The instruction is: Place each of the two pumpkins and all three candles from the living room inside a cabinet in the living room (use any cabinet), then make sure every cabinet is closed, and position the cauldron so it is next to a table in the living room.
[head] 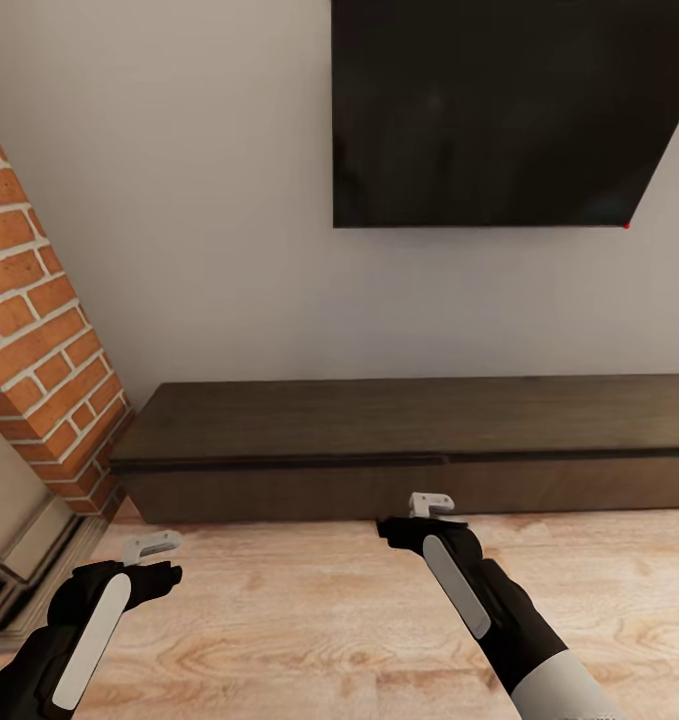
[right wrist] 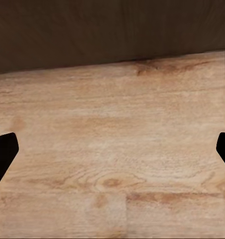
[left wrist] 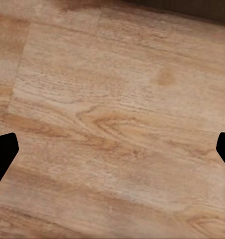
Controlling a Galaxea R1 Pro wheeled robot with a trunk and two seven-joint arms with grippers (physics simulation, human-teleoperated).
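Note:
The long, low, dark brown cabinet (head: 379, 430) runs along the wall ahead, its flat fronts shut. My left gripper (head: 151, 548) hovers open over the wooden floor in front of the cabinet's left end, its dark fingertips (left wrist: 3, 154) spread wide with nothing between them. My right gripper (head: 431, 504) is open too, close to the cabinet's front near its middle. The right wrist view looks at the cabinet's dark front (right wrist: 112, 30) just past the gripper (right wrist: 112, 154). The pumpkins, candles and cauldron are out of view.
A red brick fireplace column (head: 39, 340) stands at the left, touching the cabinet's left end. A large black TV screen (head: 499, 110) hangs on the white wall above the cabinet. Light wooden floor (head: 299, 620) stretches between me and the cabinet.

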